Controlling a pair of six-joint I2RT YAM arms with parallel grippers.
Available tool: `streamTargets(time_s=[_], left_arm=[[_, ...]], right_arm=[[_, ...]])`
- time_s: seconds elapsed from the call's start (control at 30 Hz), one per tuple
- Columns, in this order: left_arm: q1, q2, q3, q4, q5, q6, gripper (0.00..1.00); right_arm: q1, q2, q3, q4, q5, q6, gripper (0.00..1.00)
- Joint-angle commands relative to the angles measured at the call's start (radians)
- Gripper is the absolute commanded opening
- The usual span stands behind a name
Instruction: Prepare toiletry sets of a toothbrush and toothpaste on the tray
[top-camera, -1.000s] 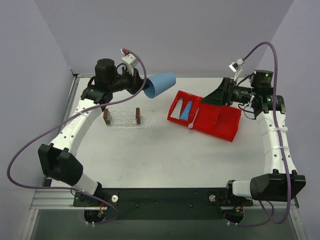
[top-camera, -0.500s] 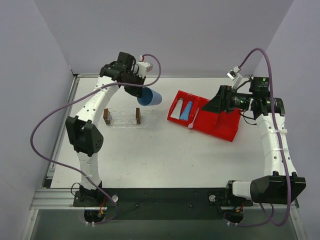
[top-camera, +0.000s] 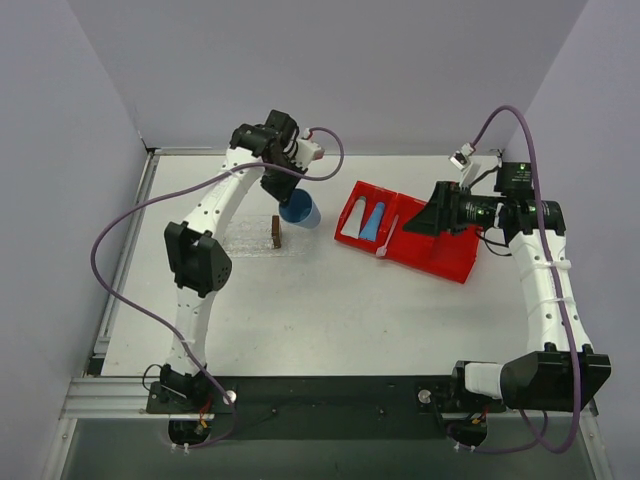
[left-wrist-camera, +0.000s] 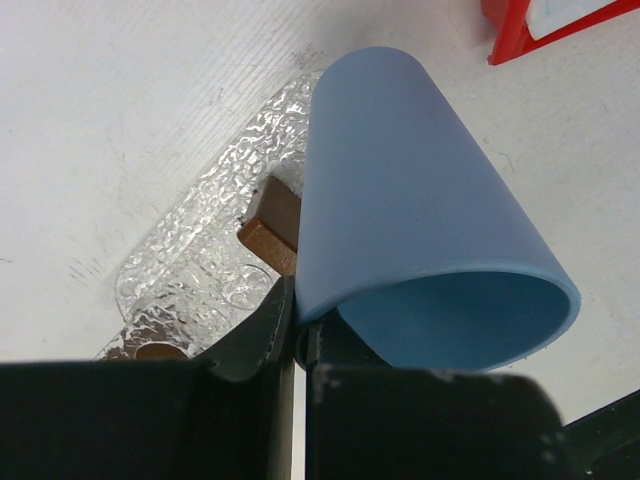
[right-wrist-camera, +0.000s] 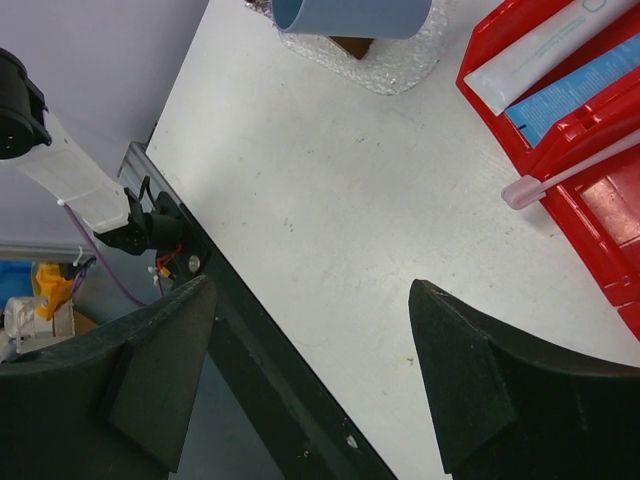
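In the left wrist view my left gripper is shut on the rim of a round blue cup. It holds the cup tilted over the right end of the clear bumpy tray, beside a brown block. From above, the cup hangs at the tray's right end. A white toothpaste, a blue toothpaste and a slim pinkish toothbrush lie in the red bin. My right gripper stands open and holds nothing, above the bin.
The red two-compartment bin sits right of centre, with the toothbrush lying across its divider. My left arm arches over the tray's left half and hides it. The table's near metal rail shows in the right wrist view.
My left arm has moved down, carrying the blue cup from behind the tray to its right end. The cup now points more downward. The right gripper has barely moved.
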Motion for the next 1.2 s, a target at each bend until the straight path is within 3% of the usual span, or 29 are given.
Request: streamTargets(time_s=[0.0, 0.67, 1.17], left_arm=[[-0.003, 0.043, 0.107, -0.126, -0.05, 0.038, 0.0], [-0.023, 0.104, 0.147, -0.246, -0.078, 0.109, 0.0], [-0.026, 0.019, 0.005, -0.247, -0.078, 0.141, 0.0]], right_arm=[[-0.002, -0.03, -0.017, -0.009, -0.01, -0.047, 0.73], [-0.001, -0.007, -0.061, -0.009, -0.013, -0.089, 0.73], [-0.001, -0.004, -0.069, -0.011, -0.014, -0.095, 0.73]])
